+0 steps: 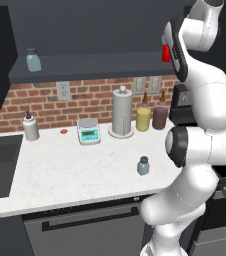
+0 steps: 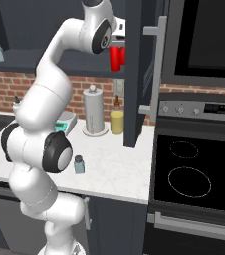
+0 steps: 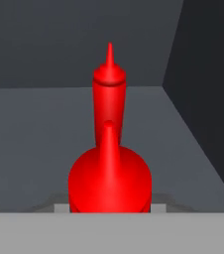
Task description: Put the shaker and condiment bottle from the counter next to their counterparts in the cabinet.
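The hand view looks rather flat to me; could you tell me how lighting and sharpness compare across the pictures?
Hand view: near condiment bottle uniformly bright red, soft-edged, barely shaded; cabinet dim grey. Left base view: evenly lit counter, faint shadows. Right base view: slightly soft, no glare.

White marble counter [image 1: 55, 170] below brick backsplash [image 1: 45, 102]. Far left: white pump bottle [image 1: 30, 126], sink [image 1: 0, 165] beside it. Middle: small scale [image 1: 88, 131], paper towel holder [image 1: 122, 112] right of it. Then yellow jar [image 1: 143, 119], maroon jar [image 1: 160, 117]. Far right: stove [image 2: 196, 174], microwave [image 2: 204, 35] above.
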